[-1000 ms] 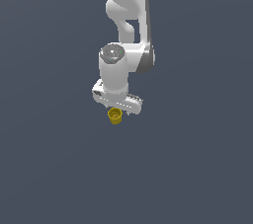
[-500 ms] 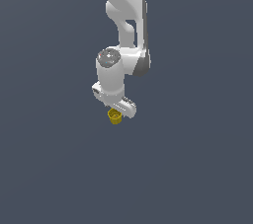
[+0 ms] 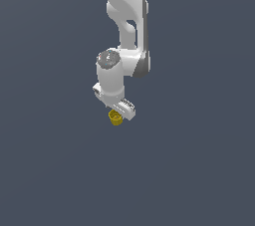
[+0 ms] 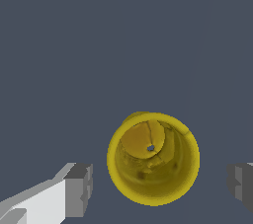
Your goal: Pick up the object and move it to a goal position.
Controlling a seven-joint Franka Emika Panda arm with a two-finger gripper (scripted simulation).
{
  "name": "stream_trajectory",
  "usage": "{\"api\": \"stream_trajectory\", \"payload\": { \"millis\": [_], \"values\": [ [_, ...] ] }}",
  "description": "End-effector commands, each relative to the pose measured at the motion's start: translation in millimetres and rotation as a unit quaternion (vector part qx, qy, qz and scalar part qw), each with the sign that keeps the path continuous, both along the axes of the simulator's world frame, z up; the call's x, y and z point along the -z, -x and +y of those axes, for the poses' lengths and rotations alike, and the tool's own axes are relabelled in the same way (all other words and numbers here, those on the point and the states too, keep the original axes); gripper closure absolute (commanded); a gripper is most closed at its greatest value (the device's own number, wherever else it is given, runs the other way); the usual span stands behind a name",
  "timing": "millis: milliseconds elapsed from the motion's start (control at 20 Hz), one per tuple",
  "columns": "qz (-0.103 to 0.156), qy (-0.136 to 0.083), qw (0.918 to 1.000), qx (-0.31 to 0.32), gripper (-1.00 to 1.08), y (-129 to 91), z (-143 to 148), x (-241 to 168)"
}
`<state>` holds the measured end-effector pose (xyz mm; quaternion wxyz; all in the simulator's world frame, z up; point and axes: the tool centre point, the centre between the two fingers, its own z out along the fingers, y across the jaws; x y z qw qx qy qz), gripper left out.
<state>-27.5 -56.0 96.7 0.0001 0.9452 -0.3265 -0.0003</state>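
The object is a small mustard-yellow cup (image 3: 115, 118) standing upright on the grey floor, right under the white arm's hand. The wrist view looks down into the cup's (image 4: 153, 159) hollow inside, its wide rim facing the camera. My gripper (image 4: 160, 184) is open, with one grey fingertip (image 4: 79, 189) on one side of the cup and the other fingertip (image 4: 241, 183) on the opposite side. Neither pad touches the cup; a gap shows on each side. In the exterior view the hand (image 3: 122, 108) hides most of the fingers.
Only a plain dark grey-blue surface (image 3: 199, 170) surrounds the cup and arm. The arm's white links (image 3: 127, 16) rise above the hand toward the top of the exterior view.
The hand has rotated about its vertical axis over the last second, and the arm has shifted slightly. The cup has stayed in place.
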Motion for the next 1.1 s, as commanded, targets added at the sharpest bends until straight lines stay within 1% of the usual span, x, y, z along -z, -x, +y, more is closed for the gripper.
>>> {"api": "stream_trajectory", "payload": {
  "millis": [0,200,550,800,850,1050],
  "values": [
    [0.0,0.0,1.0,0.0,-0.92,0.0,0.1,1.2],
    [0.0,0.0,1.0,0.001,-0.92,0.4,0.0,12.0],
    [0.0,0.0,1.0,0.002,-0.92,1.4,-0.2,43.7],
    [0.0,0.0,1.0,0.003,-0.92,0.4,-0.3,50.2],
    [0.0,0.0,1.0,0.003,1.08,0.4,-0.3,50.2],
    [0.0,0.0,1.0,0.003,1.08,0.4,-0.3,50.2]
  ]
}}
